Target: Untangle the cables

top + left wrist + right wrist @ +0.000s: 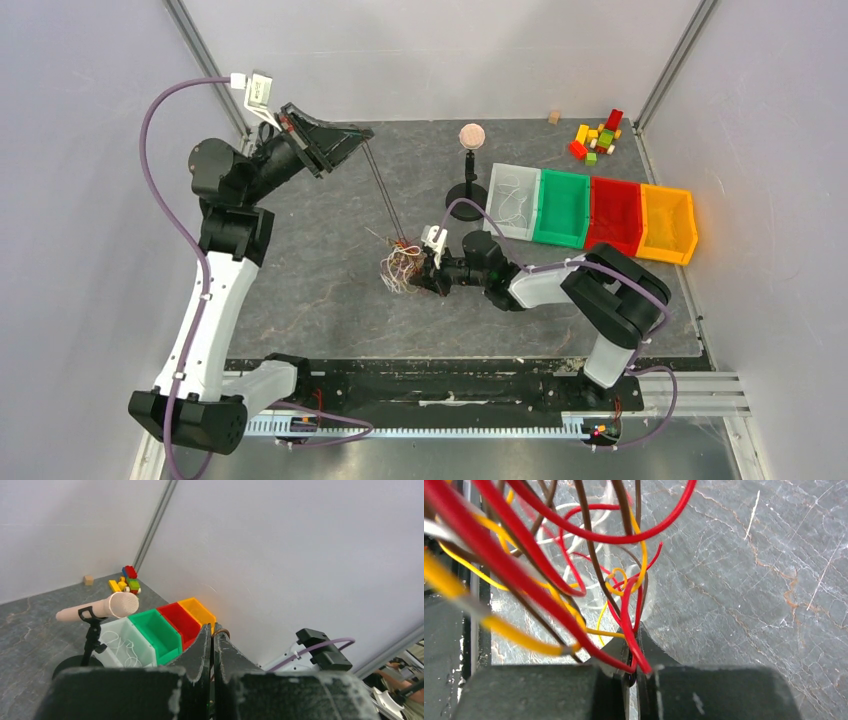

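The right gripper is pinched shut on a red wire at the right side of the cables, which lie bunched on the desk just to its left. From the top of that tangle a dark strand runs taut toward the back left, up to the left gripper, which is clamped shut on its far end well above the desk. That strand's long axis looks like the pull line. The right arm sits nearer and low, so it would serve as the anchor.
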Tool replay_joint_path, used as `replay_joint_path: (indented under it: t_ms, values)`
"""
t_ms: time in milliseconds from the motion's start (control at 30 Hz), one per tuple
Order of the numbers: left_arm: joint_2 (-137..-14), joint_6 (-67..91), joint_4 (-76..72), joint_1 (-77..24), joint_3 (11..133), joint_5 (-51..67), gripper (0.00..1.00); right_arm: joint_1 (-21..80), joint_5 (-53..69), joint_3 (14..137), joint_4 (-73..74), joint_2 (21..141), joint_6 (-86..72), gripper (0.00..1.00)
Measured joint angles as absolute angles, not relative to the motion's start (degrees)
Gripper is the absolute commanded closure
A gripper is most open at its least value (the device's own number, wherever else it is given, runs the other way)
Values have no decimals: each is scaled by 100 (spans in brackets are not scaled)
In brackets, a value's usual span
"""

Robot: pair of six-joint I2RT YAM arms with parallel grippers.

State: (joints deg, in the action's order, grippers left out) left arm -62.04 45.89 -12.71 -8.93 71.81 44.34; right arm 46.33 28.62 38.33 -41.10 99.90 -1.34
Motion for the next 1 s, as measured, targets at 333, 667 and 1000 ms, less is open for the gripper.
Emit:
replay_joint_path:
  t_ms: [333,667,1000]
  values:
    - [-6921,4917,-1166,-403,8468,4816,98,4587,3148,3841,-4303,9782,-318,89]
    - [-6949,5533,-2244,-233,9708,4668,98,4340,3468,3756,-2801,10119,-462,69]
    - [-6718,5240,-1898,-137,9382,4705,98,4012,3317,3804,-1439,9255,-307,18]
